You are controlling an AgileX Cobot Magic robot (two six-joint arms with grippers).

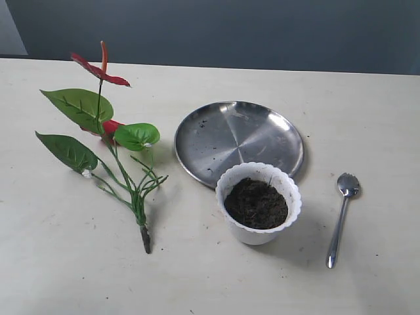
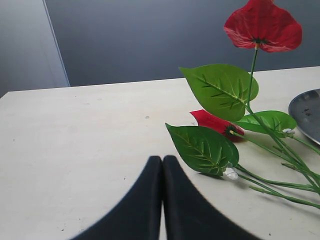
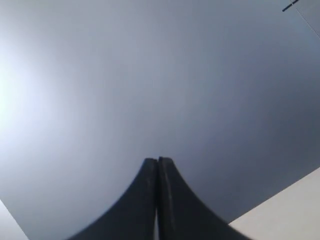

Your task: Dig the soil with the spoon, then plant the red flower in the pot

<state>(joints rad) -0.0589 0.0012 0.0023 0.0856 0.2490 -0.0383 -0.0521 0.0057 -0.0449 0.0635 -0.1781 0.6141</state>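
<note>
The white scalloped pot (image 1: 257, 233) stands near the table's front middle, filled with dark brown soil (image 1: 256, 203). Right of it lies the silver spoon (image 1: 341, 216), bowl pointing away, handle toward the front edge. The red flower (image 1: 105, 141) lies on its side at the left, dark stub toward the front. Neither arm shows in the exterior view. My left gripper (image 2: 162, 161) is shut and empty, low over the table, with the red flower (image 2: 235, 107) just beyond its tips. My right gripper (image 3: 158, 161) is shut and empty, facing the grey wall.
A round shiny steel plate (image 1: 223, 134) sits just behind the pot, touching or nearly touching it. The pale table (image 1: 59, 249) ends at a grey wall behind. A table corner (image 3: 295, 205) shows in the right wrist view.
</note>
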